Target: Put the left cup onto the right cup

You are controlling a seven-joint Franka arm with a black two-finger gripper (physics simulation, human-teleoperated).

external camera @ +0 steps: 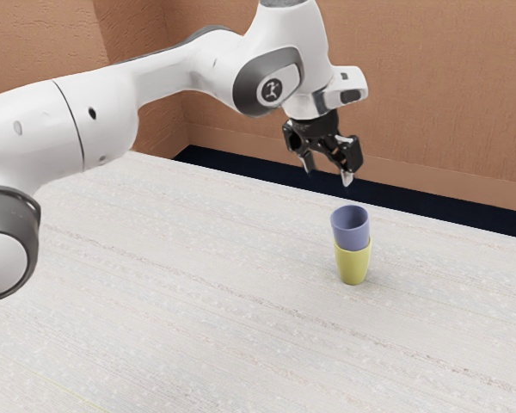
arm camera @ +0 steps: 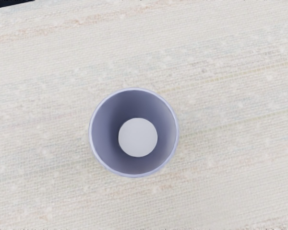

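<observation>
- Judging from how things lie now, I take the stacking itself as done: the purple cup (external camera: 350, 226) sits upright in the mouth of the yellow cup (external camera: 353, 262), with only its lower part sunk inside and its rim well clear above.
- Both cups stand as one stack on the worktop (external camera: 198, 284), toward the exterior view's right and about midway between the near and far edges. The stack looks straight, with no lean that I can make out.
- My hand (external camera: 328, 172) hangs in the air above the stack and a little to the exterior view's left of it. Its fingers are spread apart with nothing between them, and it is well apart from the purple cup's rim.
- From the wrist camera I look straight down into the purple cup (arm camera: 134, 136): a round rim, a darker inner wall and a pale flat bottom, with worktop weave all round it. The yellow cup is hidden beneath it from this angle.
- No other cup stands on the worktop in either view, so I see no second object waiting to be moved.
- What is left, as I read it, is little or nothing: at most drawing the arm clear without brushing the rim, since a knock there could tip the stack.
</observation>
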